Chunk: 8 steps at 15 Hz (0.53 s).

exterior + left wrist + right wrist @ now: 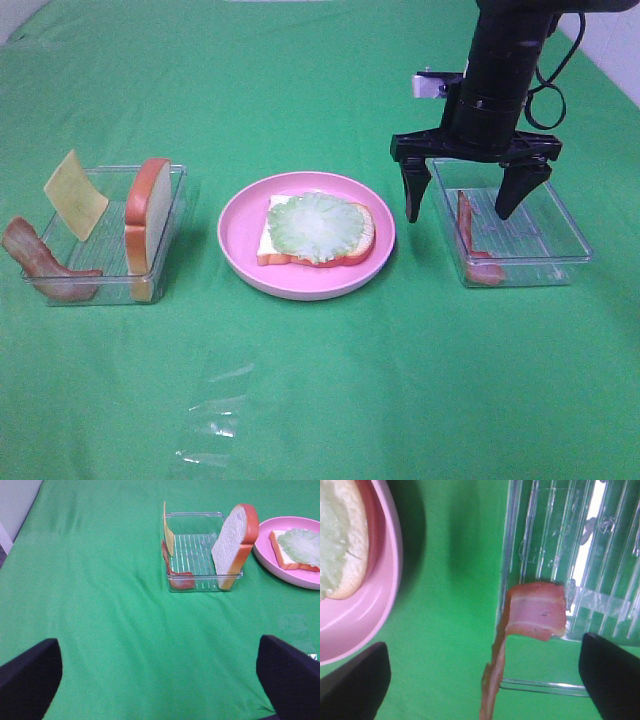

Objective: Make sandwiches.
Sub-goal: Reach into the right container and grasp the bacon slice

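exterior high view shows a sandwich half made. one bread slice (pixel 268 250) lies flat on the pink plate (pixel 235 235) with a lettuce leaf (pixel 315 225) on top. i think bacon goes on next.

the right gripper (pixel 457 213) hangs over the right tray (pixel 575 245), which sits just beside the plate on the right arm's side. its two fingers are spread wide and hold nothing. a bacon strip (pixel 468 235) stands on its edge in that tray and leans on the wall closest to the plate. in the right wrist view the strip sits between the two fingers, lower down.

the bacon looks thin and light. it curls, so it may bend, flop or slip when it is lifted. a good place to grab looks like the upper end, with one finger on each flat side. the clear wall touches the strip, so the finger on the plate side could bump the wall or push the tray.

on the other side of the plate sits the left tray (pixel 180 185). it holds a second bread slice (pixel 148 215) standing up, a cheese square (pixel 75 195), and a second bacon strip (pixel 40 262) that hangs out over the wall far from the plate. the left gripper (pixel 160 680) hangs well apart from the plate, over the green cloth (pixel 320 400), fingers spread wide and holding nothing.
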Tool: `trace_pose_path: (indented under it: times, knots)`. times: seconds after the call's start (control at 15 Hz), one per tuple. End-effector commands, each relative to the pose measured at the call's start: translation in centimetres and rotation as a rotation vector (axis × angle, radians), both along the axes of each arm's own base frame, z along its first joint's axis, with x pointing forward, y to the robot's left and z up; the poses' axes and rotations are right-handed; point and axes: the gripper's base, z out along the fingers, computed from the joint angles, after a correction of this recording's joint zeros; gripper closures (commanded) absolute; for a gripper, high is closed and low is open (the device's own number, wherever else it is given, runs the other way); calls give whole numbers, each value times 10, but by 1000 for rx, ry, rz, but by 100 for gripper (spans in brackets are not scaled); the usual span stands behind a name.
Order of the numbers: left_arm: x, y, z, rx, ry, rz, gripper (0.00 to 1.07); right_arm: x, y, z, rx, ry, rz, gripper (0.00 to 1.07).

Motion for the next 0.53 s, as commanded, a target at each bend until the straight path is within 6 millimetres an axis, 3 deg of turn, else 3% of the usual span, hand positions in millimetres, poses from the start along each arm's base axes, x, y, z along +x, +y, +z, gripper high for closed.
trace_pose_path:
  times: [0.07,0.4,0.53]
  knots:
    - [-2,0,-1,-2,-18,0,9,-12,-6,-5,-52,131,12,17]
    - [-2,0,-1,-2,-18,0,9,-10,-9,-5,-93,111,-4,62]
    - [-2,0,-1,-2,-18,0,9,-10,-12,-5,-122,102,2,69]
